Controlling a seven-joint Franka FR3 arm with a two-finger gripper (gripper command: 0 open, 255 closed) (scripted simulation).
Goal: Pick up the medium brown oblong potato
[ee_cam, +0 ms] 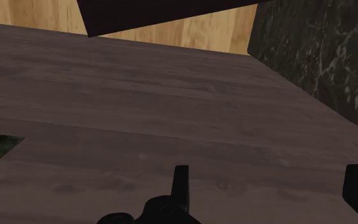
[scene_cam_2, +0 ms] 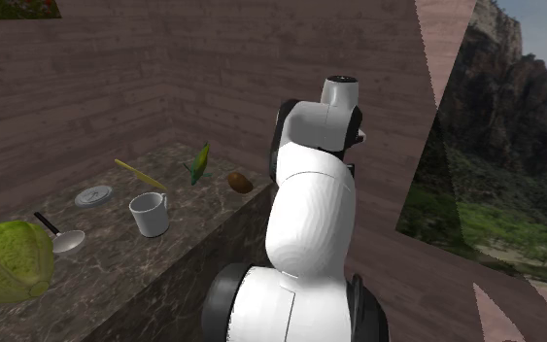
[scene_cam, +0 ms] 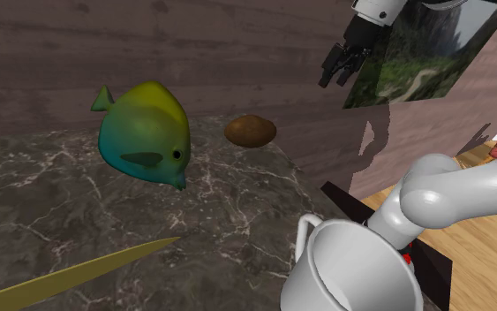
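A brown oblong potato point(scene_cam: 251, 131) lies on the dark marble counter point(scene_cam: 79, 221) near its far edge by the wooden wall; it also appears as a small brown potato point(scene_cam_2: 240, 182) in the second exterior view. My black gripper point(scene_cam: 338, 67) hangs high in the air, above the potato and toward the shoulder view's right, off the counter's side. In the wrist view the gripper point(ee_cam: 269, 184) is open, its two fingers point(ee_cam: 181, 184) standing wide apart with nothing between them, facing the wooden wall with the counter's edge point(ee_cam: 317, 51) to one side.
A green-yellow toy fish point(scene_cam: 145, 132) stands beside the potato. A white mug point(scene_cam: 348, 269) is close to the shoulder camera, and a yellow strip point(scene_cam: 70, 274) lies in front. Farther along the counter are a plate point(scene_cam_2: 93, 195), a ladle point(scene_cam_2: 59, 236) and a cabbage point(scene_cam_2: 9, 260).
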